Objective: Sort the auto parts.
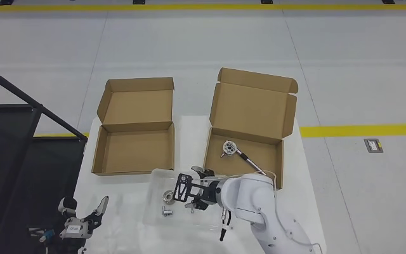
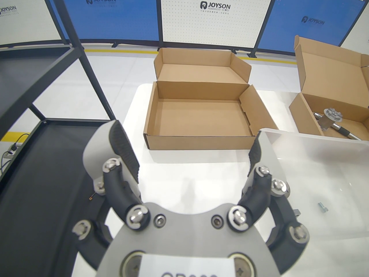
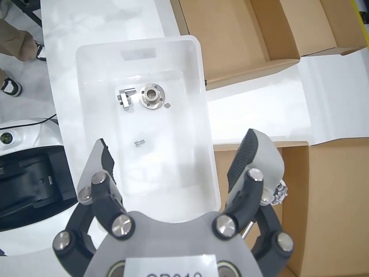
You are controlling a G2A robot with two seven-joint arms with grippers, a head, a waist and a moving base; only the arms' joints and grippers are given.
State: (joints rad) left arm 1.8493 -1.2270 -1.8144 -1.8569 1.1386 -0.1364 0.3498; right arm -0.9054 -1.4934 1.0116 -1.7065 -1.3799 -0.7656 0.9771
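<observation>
The right gripper (image 3: 175, 145) hangs over the clear plastic bin (image 3: 201, 82) at the front of the white table (image 3: 101, 9), its fingers (image 3: 239, 157) spread wide with nothing between them. The unsorted auto parts lie on the bin floor: a round metal flange (image 3: 152, 97), an L-shaped bracket (image 3: 125, 99) just beside it, and a small bolt (image 3: 139, 143) apart from both, nearer the gripper. The left gripper (image 2: 190, 157) sits off the table's left edge, by a black cart (image 2: 43, 174), fingers (image 2: 121, 142) likewise spread and empty.

Behind the bin stand two open cardboard boxes. The left box (image 1: 133, 152) holds nothing, while the right box (image 1: 266, 159) has a geared shaft (image 1: 236, 152) in it.

The main risk is probably the pick itself. The flange and bracket lie so close that a wide grasp could catch both or knock one aside. The bolt is small and could slip from the pads or roll away. The bin walls leave little room, so a descent near the rim could strike or drag the light bin. A part could also end up in the wrong box.
</observation>
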